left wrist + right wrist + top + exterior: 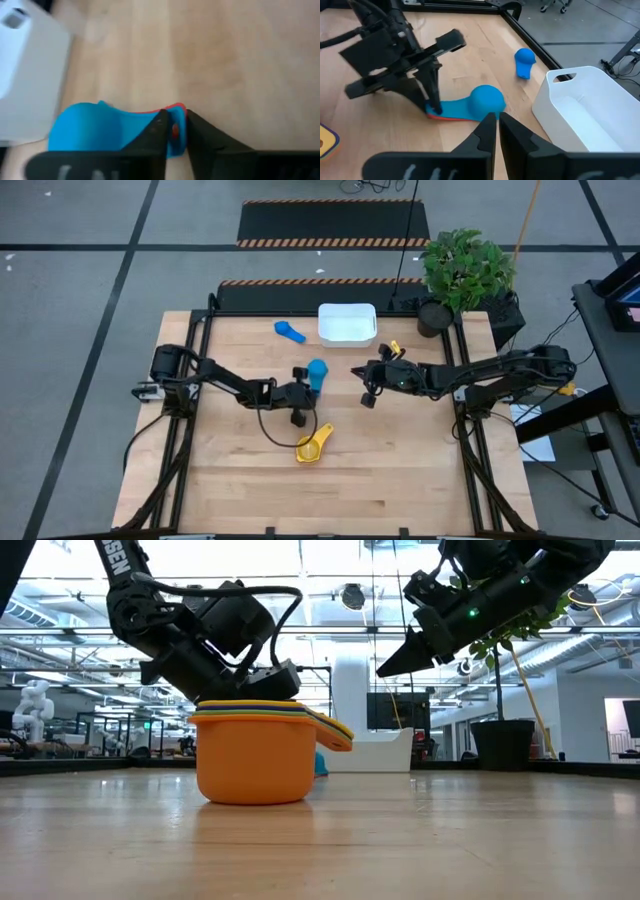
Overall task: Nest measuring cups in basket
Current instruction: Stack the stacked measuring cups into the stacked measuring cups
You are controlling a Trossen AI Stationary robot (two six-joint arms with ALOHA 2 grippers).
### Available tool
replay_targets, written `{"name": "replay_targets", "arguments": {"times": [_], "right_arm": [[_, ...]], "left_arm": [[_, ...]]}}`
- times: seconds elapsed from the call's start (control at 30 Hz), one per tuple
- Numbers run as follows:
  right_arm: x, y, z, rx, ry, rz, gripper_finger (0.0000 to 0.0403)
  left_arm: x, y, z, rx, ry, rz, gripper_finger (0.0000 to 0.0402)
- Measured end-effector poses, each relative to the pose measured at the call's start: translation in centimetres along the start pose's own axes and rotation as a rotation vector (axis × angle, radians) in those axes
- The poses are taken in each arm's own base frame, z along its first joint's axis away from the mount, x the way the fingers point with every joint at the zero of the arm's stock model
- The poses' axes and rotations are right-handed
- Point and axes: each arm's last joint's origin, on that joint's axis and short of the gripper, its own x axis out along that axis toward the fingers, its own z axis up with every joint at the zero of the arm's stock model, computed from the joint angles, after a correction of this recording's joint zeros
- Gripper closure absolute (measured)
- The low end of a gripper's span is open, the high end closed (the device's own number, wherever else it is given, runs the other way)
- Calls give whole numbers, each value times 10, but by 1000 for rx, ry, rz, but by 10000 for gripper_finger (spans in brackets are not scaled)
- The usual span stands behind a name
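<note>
A light blue measuring cup [487,98] lies bowl-down on the table in front of the white basket [347,311], with a red handle [451,118] showing under its own. My left gripper [174,126] is shut on that handle. My right gripper [362,382] hangs shut above the table, just right of the cup, touching nothing. A dark blue cup [290,331] lies left of the basket. A stack of nested cups, orange outside with yellow and green rims [255,760], stands nearer the front edge [312,445]. My left gripper pinches the light blue cup's flat handle near its free end [175,116] between its two fingers, the red handle along with it. The fingers [433,95] slant down from the table's left. The bowl rests on the table, round side up.
A leafy plant in a black pot [462,272] stands at the far right corner, beside the basket. A small yellow piece [393,348] lies by my right arm. Bare wood stretches across the near half of the table around the stack.
</note>
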Motion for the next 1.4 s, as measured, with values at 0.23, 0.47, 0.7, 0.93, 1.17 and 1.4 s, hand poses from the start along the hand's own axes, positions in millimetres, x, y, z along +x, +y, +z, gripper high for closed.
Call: {"name": "replay_targets", "arguments": {"times": [0.23, 0.47, 0.7, 0.93, 1.17, 1.4], "right_arm": [[0, 0, 1, 12, -9, 4, 390], [3, 9, 3, 7, -59, 29, 390], [8, 21, 3, -47, -98, 59, 390], [5, 24, 5, -51, -117, 65, 390], [3, 28, 7, -57, -130, 81, 390], [-9, 25, 8, -75, -90, 91, 390]], "left_arm": [[-9, -4, 7, 31, 25, 118, 381], [-33, 6, 24, 10, -53, 135, 388], [-67, 25, 42, -52, -163, 110, 388], [-105, 44, 53, -220, -261, 122, 388], [-142, 49, 63, -338, -433, -69, 388], [-176, 54, 69, -471, -565, -260, 385]]}}
